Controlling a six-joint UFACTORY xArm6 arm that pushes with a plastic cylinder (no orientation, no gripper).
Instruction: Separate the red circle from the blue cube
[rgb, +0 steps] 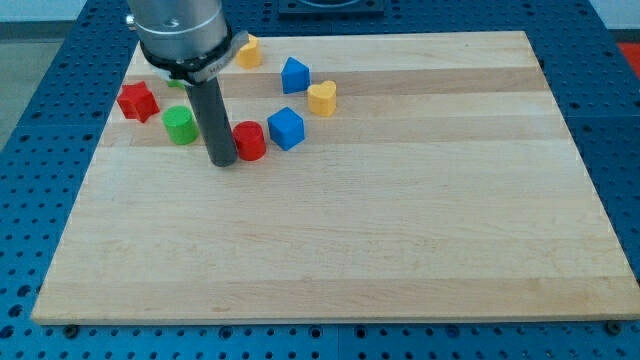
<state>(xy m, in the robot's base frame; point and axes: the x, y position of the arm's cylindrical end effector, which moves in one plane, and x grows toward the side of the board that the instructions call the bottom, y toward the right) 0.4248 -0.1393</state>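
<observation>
On the pale wooden tabletop (400, 230), a red star-shaped block (138, 101) and a green cylinder block (180, 125) are seen leftmost. Another green block (176, 82) is mostly hidden behind the arm. The tool, a jawless dark rod, holds nothing; my tip (222, 160) touches the red circle block (249, 141) at its 9 o'clock. The blue cube (286, 128) sits just beside the circle at 3 o'clock.

There are two red blocks (249, 141) (137, 101), two blue blocks (286, 128) (294, 75), two yellow blocks (322, 98) (248, 51) and one green block (180, 125) in plain sight.
</observation>
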